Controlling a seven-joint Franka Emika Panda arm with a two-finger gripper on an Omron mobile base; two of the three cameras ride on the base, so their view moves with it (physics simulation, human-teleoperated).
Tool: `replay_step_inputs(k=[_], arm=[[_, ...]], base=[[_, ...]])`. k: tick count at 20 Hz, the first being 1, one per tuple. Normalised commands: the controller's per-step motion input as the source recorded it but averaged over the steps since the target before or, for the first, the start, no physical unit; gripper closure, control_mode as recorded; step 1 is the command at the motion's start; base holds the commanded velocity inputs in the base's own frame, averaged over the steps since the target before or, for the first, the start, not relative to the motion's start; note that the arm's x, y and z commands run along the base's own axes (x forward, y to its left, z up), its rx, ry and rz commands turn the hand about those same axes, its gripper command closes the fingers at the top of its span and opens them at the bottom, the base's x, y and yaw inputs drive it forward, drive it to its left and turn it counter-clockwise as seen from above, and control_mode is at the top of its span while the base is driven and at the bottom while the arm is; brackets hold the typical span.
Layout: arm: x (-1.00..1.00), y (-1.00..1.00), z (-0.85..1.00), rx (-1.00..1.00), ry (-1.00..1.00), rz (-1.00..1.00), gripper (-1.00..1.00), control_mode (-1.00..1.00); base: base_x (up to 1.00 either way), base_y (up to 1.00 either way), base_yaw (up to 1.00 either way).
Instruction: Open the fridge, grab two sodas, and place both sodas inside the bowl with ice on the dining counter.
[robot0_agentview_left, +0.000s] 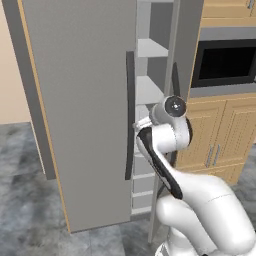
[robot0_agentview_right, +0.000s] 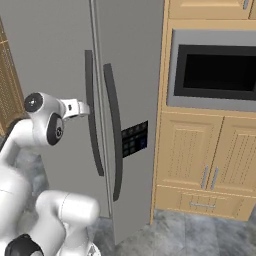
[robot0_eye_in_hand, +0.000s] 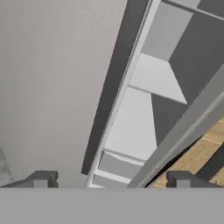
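The grey fridge (robot0_agentview_left: 85, 100) (robot0_agentview_right: 55, 50) has its right door swung partly out, leaving a gap that shows white inner shelves (robot0_agentview_left: 150, 90) (robot0_eye_in_hand: 153, 78). My gripper (robot0_agentview_left: 136, 125) (robot0_agentview_right: 89, 107) (robot0_eye_in_hand: 113, 180) is at the left door's long black handle (robot0_agentview_left: 130, 115) (robot0_agentview_right: 92, 130) (robot0_eye_in_hand: 113, 83), open, its fingertips (robot0_eye_in_hand: 41, 179) spread wide on either side of the handle's line and holding nothing. The left door with its own handle (robot0_agentview_right: 114, 130) stands shut. No sodas show on the visible shelves. The bowl and the dining counter are out of view.
A built-in microwave (robot0_agentview_left: 225, 62) (robot0_agentview_right: 215, 75) sits right of the fridge above light wood cabinets (robot0_agentview_left: 220, 135) (robot0_agentview_right: 200, 160). A beige wall (robot0_agentview_left: 10, 75) lies left of the shut door. Grey stone floor (robot0_agentview_left: 25, 200) spreads in front.
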Motion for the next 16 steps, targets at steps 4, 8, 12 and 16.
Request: replay_step_inputs(k=[4, 8, 12, 16], arm=[[0.91, 0.63, 0.05, -0.21, 0.16, 0.0, -1.0, -1.0], [0.77, 0.24, 0.03, -0.22, 0.11, -0.01, -1.0, -1.0], [0.51, -0.12, 0.0, -0.14, 0.04, -0.11, -1.0, -1.0], [0.36, -0.23, 0.0, -0.11, 0.01, -0.13, -1.0, -1.0]], base=[[0.0, 0.0, 0.0], [0.0, 0.0, 0.0], [0.0, 0.0, 0.0], [0.0, 0.0, 0.0]])
